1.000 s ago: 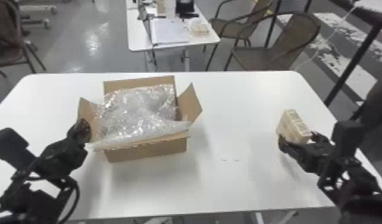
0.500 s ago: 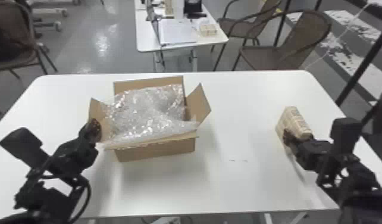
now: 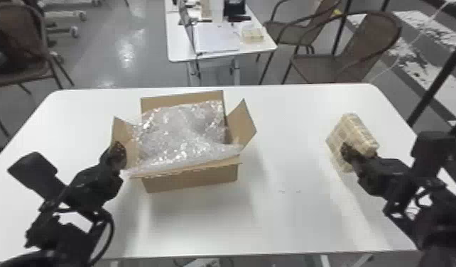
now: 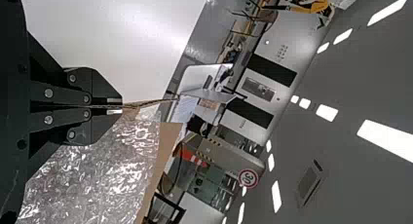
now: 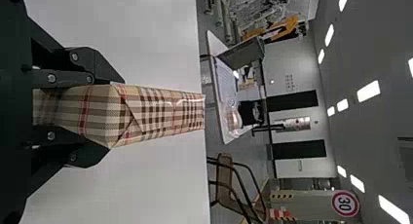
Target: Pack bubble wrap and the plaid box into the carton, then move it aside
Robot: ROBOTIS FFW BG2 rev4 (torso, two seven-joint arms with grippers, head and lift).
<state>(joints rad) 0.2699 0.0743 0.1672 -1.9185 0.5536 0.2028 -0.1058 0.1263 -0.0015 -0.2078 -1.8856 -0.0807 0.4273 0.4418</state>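
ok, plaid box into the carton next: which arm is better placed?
Right, I'd say: the right gripper has the plaid box between its fingers, to the right of the carton. The left gripper is clamped on the carton's left flap, so it seems better suited to steadying.

Woven chairs (image 3: 373, 39) and a table (image 3: 179, 51) holding papers (image 3: 218, 37) stand on glossy grey floor (image 3: 96, 53) beyond a white desk (image 3: 294, 220) in what appears to be a lab or workshop, with orange machinery (image 5: 290, 25) at the far side beneath bright ceiling panels (image 5: 368, 91).
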